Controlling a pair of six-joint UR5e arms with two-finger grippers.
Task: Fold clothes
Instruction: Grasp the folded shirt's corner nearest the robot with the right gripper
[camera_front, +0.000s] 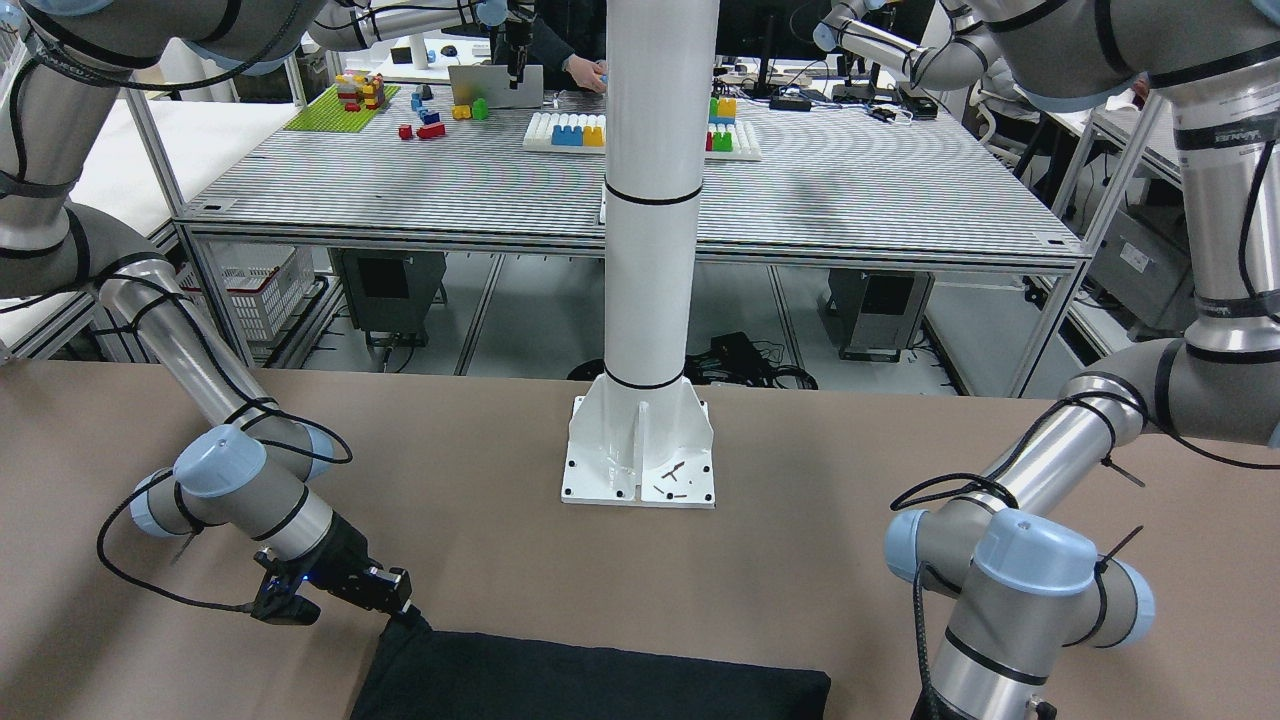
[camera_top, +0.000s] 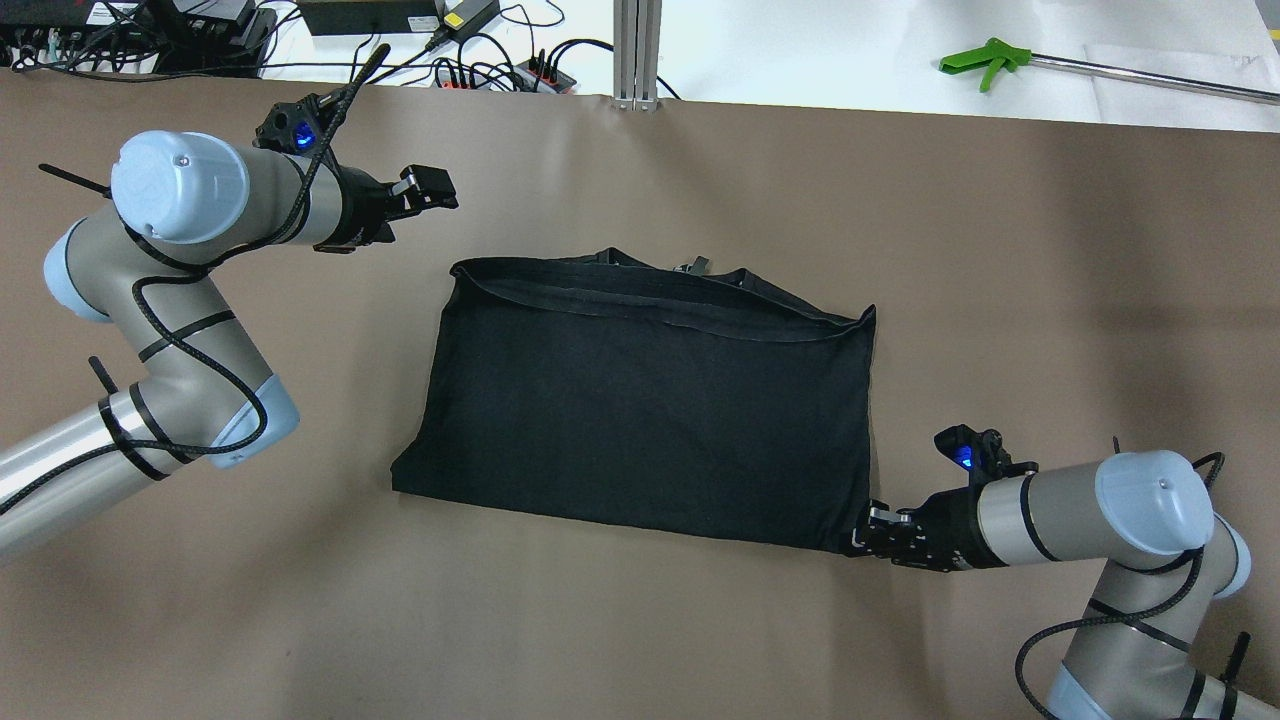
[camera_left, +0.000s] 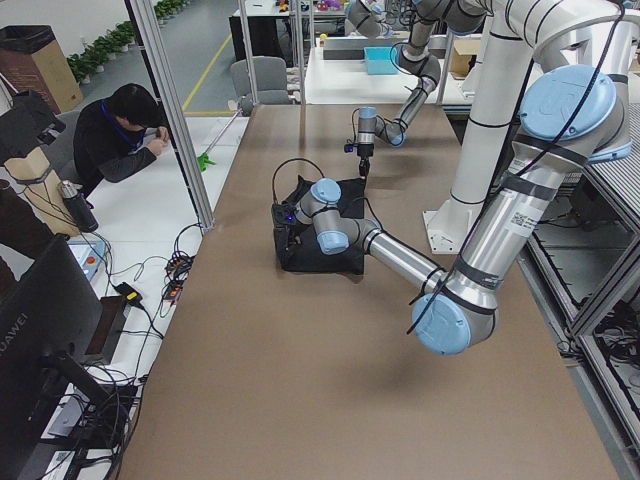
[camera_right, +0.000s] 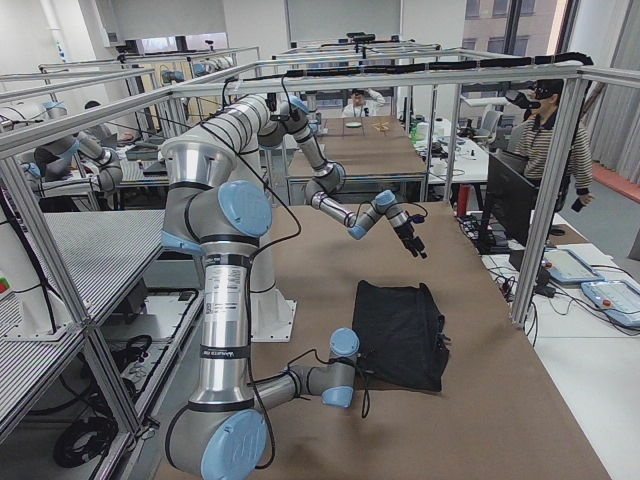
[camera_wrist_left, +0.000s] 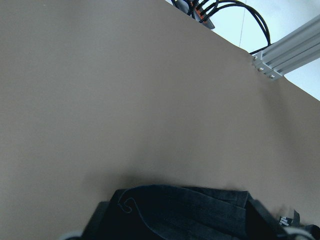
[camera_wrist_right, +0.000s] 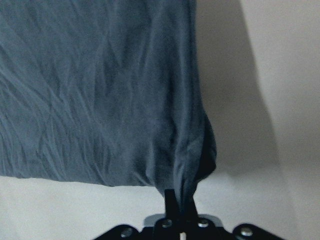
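Your right arm stretches low, its right gripper pinching the pedestal-side corner of the black garment, which lies flat before the white pedestal. Your left gripper hangs beyond the garment's far edge, apart from it; its jaws stand open.

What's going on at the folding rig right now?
The right gripper has its jaws shut on the near right corner of the black garment. The garment lies mostly flat on the brown table, and that corner is bunched in the pinch. The left gripper hovers above the table beyond the garment's far left corner, with its jaws open and nothing in them.
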